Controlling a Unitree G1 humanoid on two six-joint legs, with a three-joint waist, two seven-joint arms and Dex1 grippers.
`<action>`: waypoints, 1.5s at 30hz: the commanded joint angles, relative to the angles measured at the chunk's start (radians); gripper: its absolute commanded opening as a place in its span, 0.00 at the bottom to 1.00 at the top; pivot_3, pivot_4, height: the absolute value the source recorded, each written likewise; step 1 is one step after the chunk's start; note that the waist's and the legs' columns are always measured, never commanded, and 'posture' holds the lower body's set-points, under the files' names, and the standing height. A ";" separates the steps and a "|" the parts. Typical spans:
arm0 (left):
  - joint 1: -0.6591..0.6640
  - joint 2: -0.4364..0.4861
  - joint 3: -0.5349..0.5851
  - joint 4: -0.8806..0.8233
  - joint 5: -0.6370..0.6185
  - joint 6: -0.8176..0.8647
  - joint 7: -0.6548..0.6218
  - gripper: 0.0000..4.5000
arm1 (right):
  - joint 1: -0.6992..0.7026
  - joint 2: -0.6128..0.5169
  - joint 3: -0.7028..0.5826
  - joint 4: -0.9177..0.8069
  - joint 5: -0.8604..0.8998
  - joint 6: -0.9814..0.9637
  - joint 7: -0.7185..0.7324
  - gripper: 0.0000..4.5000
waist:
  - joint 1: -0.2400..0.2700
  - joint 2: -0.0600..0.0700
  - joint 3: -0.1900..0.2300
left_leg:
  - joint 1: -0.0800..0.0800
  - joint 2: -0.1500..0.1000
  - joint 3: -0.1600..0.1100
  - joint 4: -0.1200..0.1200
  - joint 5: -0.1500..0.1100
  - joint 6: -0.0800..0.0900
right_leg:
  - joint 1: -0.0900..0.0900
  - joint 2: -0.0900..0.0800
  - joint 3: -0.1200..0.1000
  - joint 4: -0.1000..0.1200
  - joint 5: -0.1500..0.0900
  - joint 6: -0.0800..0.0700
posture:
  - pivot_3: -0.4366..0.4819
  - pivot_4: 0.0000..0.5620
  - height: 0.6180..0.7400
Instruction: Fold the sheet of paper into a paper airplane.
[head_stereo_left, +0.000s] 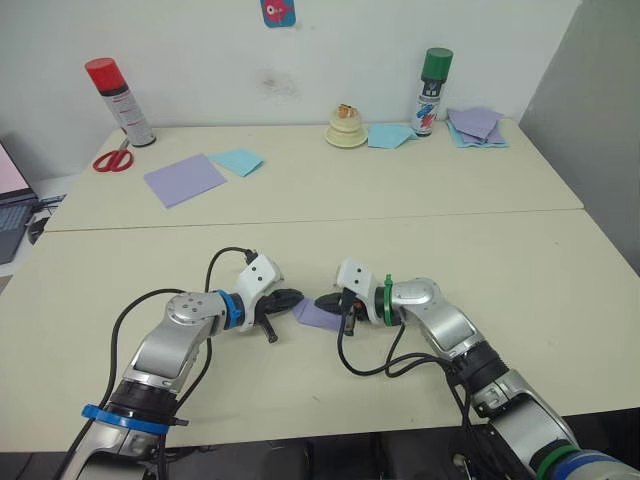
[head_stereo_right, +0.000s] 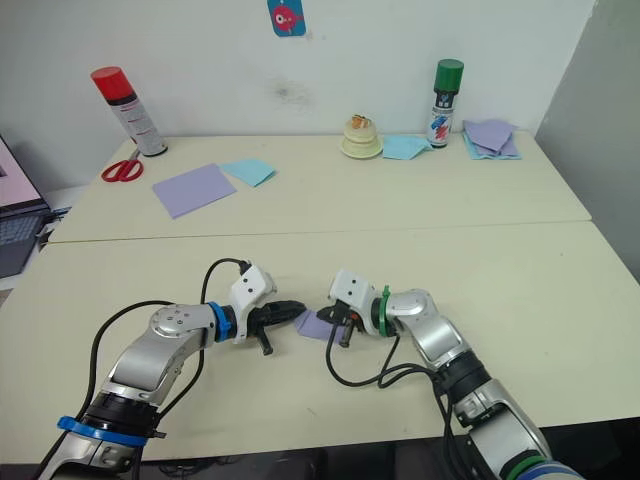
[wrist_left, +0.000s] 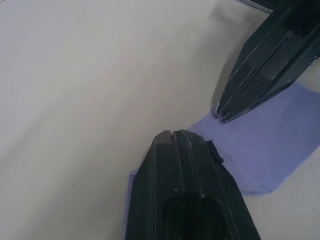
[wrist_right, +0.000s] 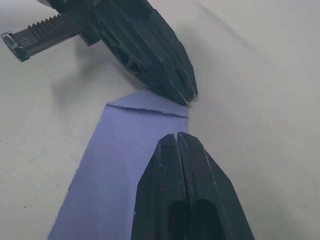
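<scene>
Paper (head_stereo_left: 318, 316) lay folded small on near table (head_stereo_left: 560, 290), between grippers. Left gripper (wrist_left: 172, 133) and right gripper (wrist_right: 178, 135), both pressed together, tips on its edges. Likely flattening a crease; next needs another fold.

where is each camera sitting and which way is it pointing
Left eye and right eye views: head camera, looking forward and down over both arms at the table.
Left wrist view: along the shut left gripper at the sheet of paper.
Right wrist view: along the shut right gripper.
All share the paper and both grippers.
</scene>
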 joint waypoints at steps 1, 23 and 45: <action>0.022 0.003 -0.017 -0.002 0.013 0.018 -0.005 0.00 | 0.029 -0.074 0.002 -0.031 -0.021 0.044 0.036 0.00 | 0.000 0.000 0.000 | 0.000 0.000 0.000 0.000 0.000 0.000 | 0.000 0.000 0.000 0.000 0.000 0.000 | 0.48 0.27 1.00; 0.009 -0.001 -0.018 0.009 0.018 0.016 -0.012 0.00 | 0.068 -0.022 -0.071 -0.145 0.070 0.058 -0.032 0.00 | 0.001 0.000 -0.001 | 0.000 0.000 0.000 0.000 0.000 0.000 | 0.001 -0.001 0.000 -0.002 -0.001 0.002 | 0.48 0.27 1.00; 0.020 -0.001 0.007 0.055 0.076 0.037 0.107 0.00 | 0.078 -0.053 0.001 -0.082 -0.011 0.066 -0.050 0.00 | 0.000 0.000 -0.001 | 0.001 0.001 0.000 0.000 0.000 0.000 | 0.001 -0.001 0.000 -0.002 -0.001 0.002 | 0.48 0.27 1.00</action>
